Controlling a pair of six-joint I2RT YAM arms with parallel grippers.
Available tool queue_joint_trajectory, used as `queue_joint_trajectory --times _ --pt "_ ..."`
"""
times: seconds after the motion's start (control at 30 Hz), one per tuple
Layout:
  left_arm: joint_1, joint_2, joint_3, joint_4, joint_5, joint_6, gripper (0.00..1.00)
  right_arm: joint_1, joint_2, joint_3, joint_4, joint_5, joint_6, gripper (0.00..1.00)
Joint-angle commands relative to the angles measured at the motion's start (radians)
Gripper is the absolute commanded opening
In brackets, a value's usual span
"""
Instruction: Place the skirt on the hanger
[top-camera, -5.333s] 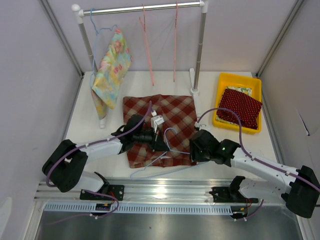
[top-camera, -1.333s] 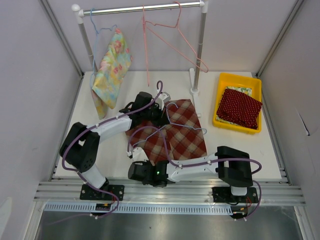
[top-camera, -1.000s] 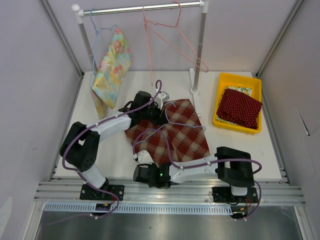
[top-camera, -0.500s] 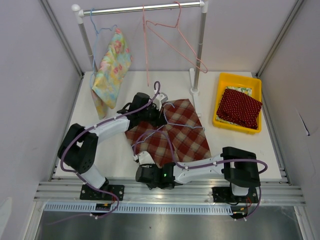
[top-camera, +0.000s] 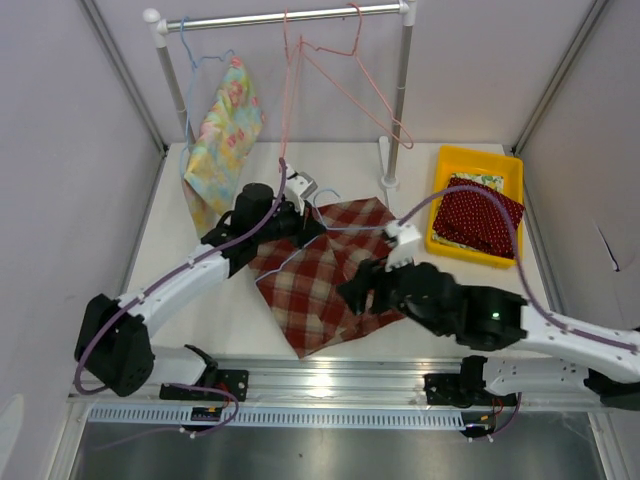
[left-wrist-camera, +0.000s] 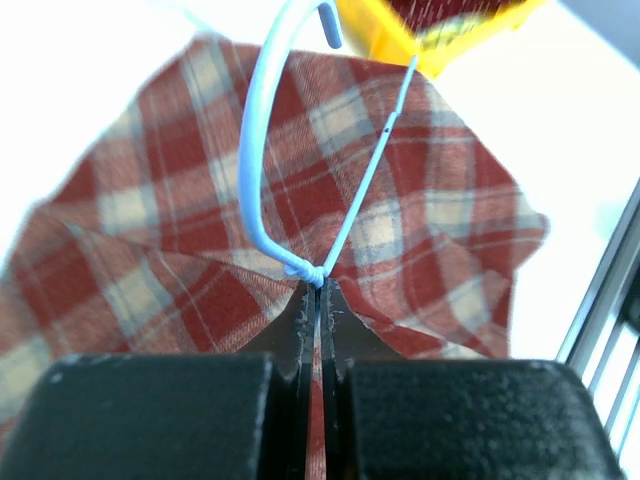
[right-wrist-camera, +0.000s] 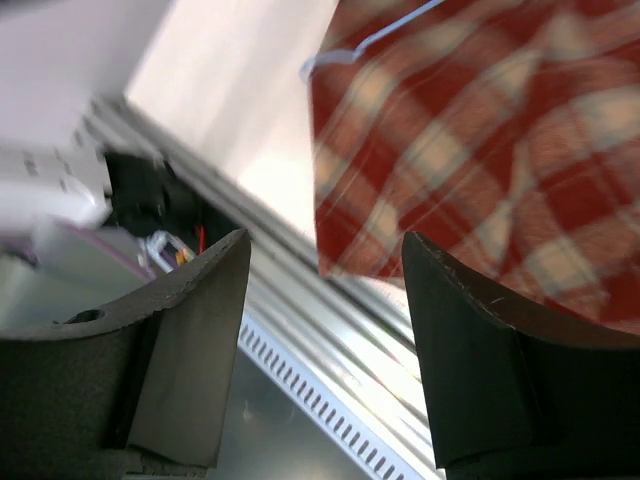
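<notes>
1. Now, the left gripper (left-wrist-camera: 318, 292) is clenched tight on the twisted neck of the pale blue hanger (left-wrist-camera: 256, 170). Its jaws are pressed together with only the wire between them.
2. The right gripper (right-wrist-camera: 325, 245) stands released, fingers well apart with nothing between them.
3. A second ago that right gripper was nearly closed, low down at the near-left corner of the skirt (top-camera: 325, 280), with its arm folded along the near edge of the table (top-camera: 230, 320). It has since let go, spread its fingers and swung up and to the right, and it now hovers over the skirt's near-right part.
4. The left grip has not changed in that time.
5. I judge this to be a break between pulls: the cloth has been tugged along the hanger, and the right arm is either re-positioning or finished.
6. Whether the wire actually runs through the waist, I cannot tell.
7. The skirt lies on the table as a diamond. Its far corner lies beyond the left jaws, to their right, and the cloth spreads away from them toward the near edge.
8. It lies below the right jaws, not touching them.
9. The rail (top-camera: 280, 16) stands well behind.
</notes>
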Motion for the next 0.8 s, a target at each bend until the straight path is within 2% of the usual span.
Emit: queue_joint_trajectory --times 0.0,0.07,0.23,0.47,0.63,0.77 --pt "-0.014 -0.118 0.049 0.022 -0.007 -0.008 0.0 -0.056 -0.111 0.001 -0.113 0.084 -0.005 0.68" --pt "-0.046 -0.141 0.105 -0.085 -0.03 0.014 0.0 -0.102 -0.176 0.019 -0.141 0.09 -0.008 0.68" --pt "-0.099 -0.238 0.195 -0.259 -0.105 0.013 0.0 -0.194 -0.21 0.076 -0.21 0.091 -0.037 0.68" --pt "-0.106 -0.358 0.305 -0.516 -0.266 -0.067 0.0 -0.346 -0.133 0.174 -0.211 -0.029 -0.08 0.68" --pt "-0.106 -0.347 0.489 -0.705 -0.408 -0.104 0.0 -0.466 -0.061 0.248 -0.193 -0.147 -0.107 0.68" --pt "-0.106 -0.349 0.55 -0.817 -0.473 -0.145 0.0 -0.533 0.017 0.295 -0.159 -0.239 -0.131 0.67"
